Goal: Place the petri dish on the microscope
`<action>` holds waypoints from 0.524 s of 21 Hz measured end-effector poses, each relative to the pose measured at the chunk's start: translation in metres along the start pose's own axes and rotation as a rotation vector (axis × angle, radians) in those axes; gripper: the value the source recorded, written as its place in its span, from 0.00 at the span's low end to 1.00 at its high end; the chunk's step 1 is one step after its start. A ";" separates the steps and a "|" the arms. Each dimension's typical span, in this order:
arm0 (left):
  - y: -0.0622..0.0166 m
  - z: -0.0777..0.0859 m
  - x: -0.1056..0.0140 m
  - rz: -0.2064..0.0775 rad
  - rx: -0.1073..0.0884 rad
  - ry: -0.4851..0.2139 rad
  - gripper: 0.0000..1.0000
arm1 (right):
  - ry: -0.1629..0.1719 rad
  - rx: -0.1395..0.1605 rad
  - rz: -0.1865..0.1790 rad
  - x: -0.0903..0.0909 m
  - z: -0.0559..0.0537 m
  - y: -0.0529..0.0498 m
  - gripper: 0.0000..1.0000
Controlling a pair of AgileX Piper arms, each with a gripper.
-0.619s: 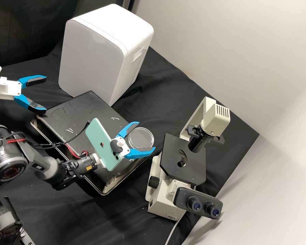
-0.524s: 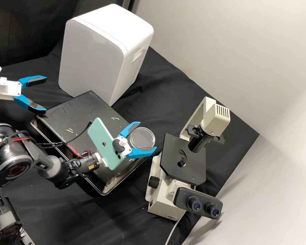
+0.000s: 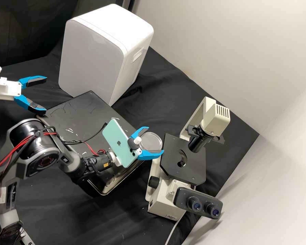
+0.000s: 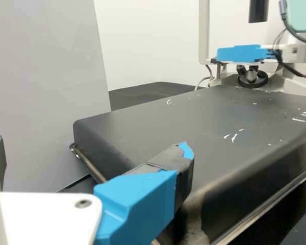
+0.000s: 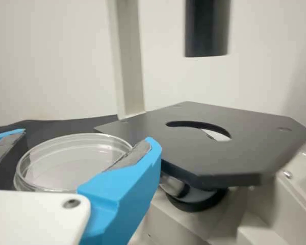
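**Dish gripped and carried to the stage edge, not yet set down.**

The right gripper is clamped on the clear petri dish, held in the air just beside the near edge of the microscope stage, past the dark tray. Pickup and most of the carry look done. What is left, by my judgement, is to move over the stage opening, lower and release. The left gripper hangs wide and empty near the tray's far corner (idle). The high view gives the layout. The right wrist view adds height: the dish rim sits roughly level with the stage, to the left of the dark tube.
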 end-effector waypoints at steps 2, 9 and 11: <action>-0.0019 0.000 0.001 -0.010 -0.001 0.002 1.00 | 0.009 -0.019 -0.018 0.006 0.001 0.001 0.00; -0.0022 0.000 0.001 -0.011 -0.001 0.002 1.00 | 0.033 -0.077 -0.063 0.010 0.007 0.008 0.00; -0.0022 0.000 0.001 -0.011 -0.001 0.002 1.00 | 0.032 -0.077 -0.064 0.010 0.006 0.008 0.00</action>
